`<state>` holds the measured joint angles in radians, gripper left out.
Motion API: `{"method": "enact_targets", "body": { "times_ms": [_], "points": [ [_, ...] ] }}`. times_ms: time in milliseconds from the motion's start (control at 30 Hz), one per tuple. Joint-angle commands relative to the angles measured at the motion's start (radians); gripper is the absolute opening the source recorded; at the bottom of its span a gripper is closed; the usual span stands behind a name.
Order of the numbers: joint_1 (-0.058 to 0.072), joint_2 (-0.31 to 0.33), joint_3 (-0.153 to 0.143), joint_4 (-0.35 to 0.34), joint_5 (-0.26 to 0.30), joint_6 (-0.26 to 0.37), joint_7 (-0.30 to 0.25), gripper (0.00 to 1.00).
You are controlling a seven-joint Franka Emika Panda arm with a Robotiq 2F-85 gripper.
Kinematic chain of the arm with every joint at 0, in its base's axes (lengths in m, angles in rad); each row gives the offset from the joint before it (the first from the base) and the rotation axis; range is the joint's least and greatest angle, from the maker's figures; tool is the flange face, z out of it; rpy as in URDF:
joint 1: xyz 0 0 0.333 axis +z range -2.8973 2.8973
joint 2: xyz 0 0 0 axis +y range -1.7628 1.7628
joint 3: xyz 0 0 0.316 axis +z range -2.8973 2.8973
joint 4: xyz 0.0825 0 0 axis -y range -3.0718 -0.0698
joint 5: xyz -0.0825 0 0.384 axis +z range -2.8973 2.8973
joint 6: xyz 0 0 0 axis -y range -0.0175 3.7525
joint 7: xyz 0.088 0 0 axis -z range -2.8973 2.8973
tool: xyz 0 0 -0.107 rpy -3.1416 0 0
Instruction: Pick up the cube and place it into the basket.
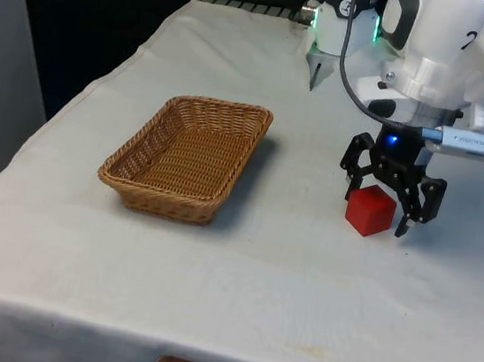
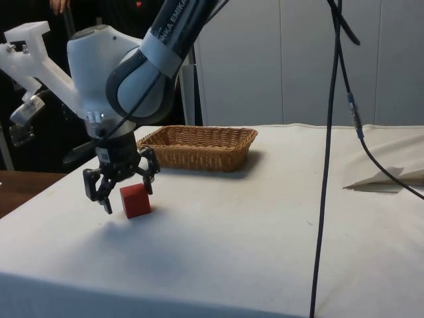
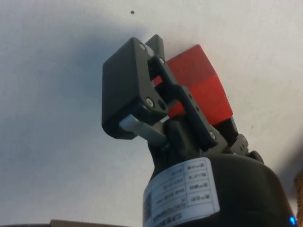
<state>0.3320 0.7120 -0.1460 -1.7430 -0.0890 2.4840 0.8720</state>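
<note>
In the front view, the tip of the pincer's left finger is covered by the cube, and whether its fingers touch the cube's sides cannot be told. The arm's upper part is cut off by the picture's top and right edges, and the surface is cut off at the bottom and the right. In the side view, the cube's far face is hidden, and the lower wall of the basket is partly covered by the pincer. In the wrist view, much of the cube is concealed behind the near finger; the second finger is hidden behind the cube.
</note>
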Motion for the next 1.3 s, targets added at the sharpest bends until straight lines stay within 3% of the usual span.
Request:
{"method": "enact_targets", "body": {
  "times_ms": [0,300,400,433,600,900,1267],
  "points": [
    [0.0,0.0,0.0,0.0,0.0,0.0,0.0,1.0],
    [0.0,0.0,0.0,0.0,0.0,0.0,0.0,1.0],
    [0.0,0.0,0.0,0.0,0.0,-0.001,0.0,0.7],
    [0.0,0.0,0.0,0.0,0.0,-0.001,0.0,0.52],
    [0.0,0.0,0.0,0.0,0.0,-0.001,0.001,0.01],
    [0.0,0.0,0.0,0.0,0.0,-0.001,0.001,0.02],
    [0.002,-0.049,-0.003,-0.014,-0.008,-0.027,0.002,0.02]
  ]
}}
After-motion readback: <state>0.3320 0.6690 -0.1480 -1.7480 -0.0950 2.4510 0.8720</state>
